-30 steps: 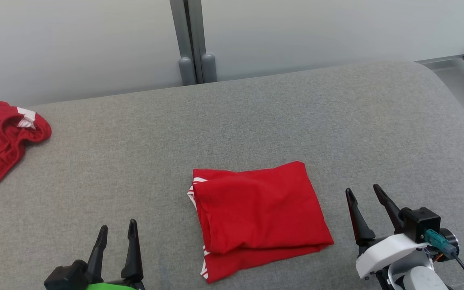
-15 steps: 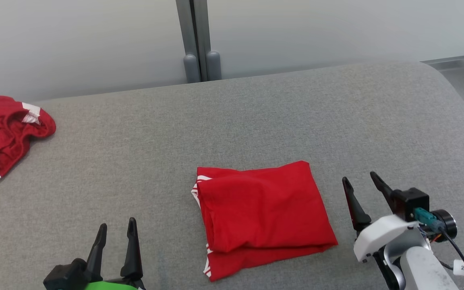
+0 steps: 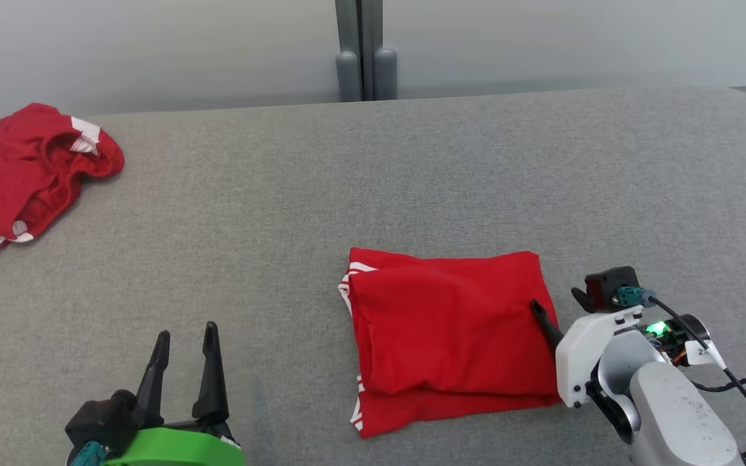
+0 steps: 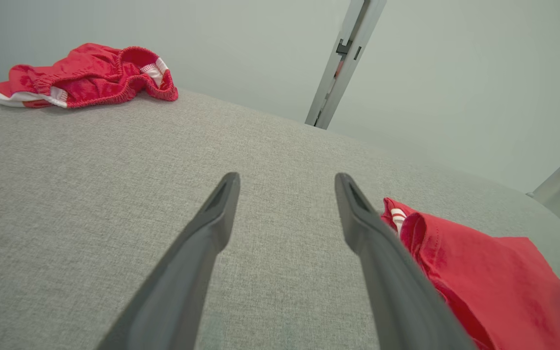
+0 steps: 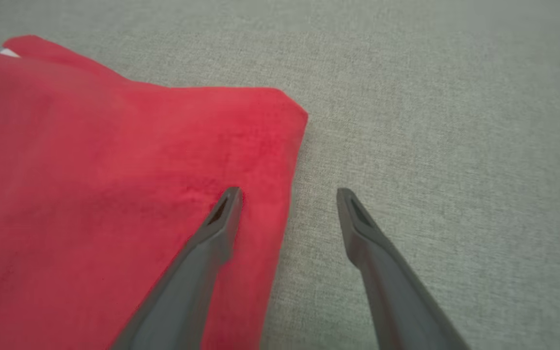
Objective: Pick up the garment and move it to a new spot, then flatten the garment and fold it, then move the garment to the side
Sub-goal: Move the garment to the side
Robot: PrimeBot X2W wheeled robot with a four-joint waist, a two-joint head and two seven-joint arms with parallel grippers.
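Garment (image 3: pixel 451 336) lying folded on grey cushion (image 3: pixel 282 194) as right gripper (image 5: pixel 288 194) is straddling its edge

The garment, smooth red cloth folded into a rough rectangle with white stripes peeping out at its left edge, is lying near the front of the coarse-woven cushion. The right gripper is hanging open over its right edge, one dark tapered finger above the cloth and the other above bare weave; contact is hard to judge. In the head view the wrist camera is hiding the second finger. The left gripper (image 3: pixel 187 331) is waiting open and empty, well to the left. Crumpled red shorts (image 3: pixel 36 168) with an elastic waistband are lying at the far left corner.
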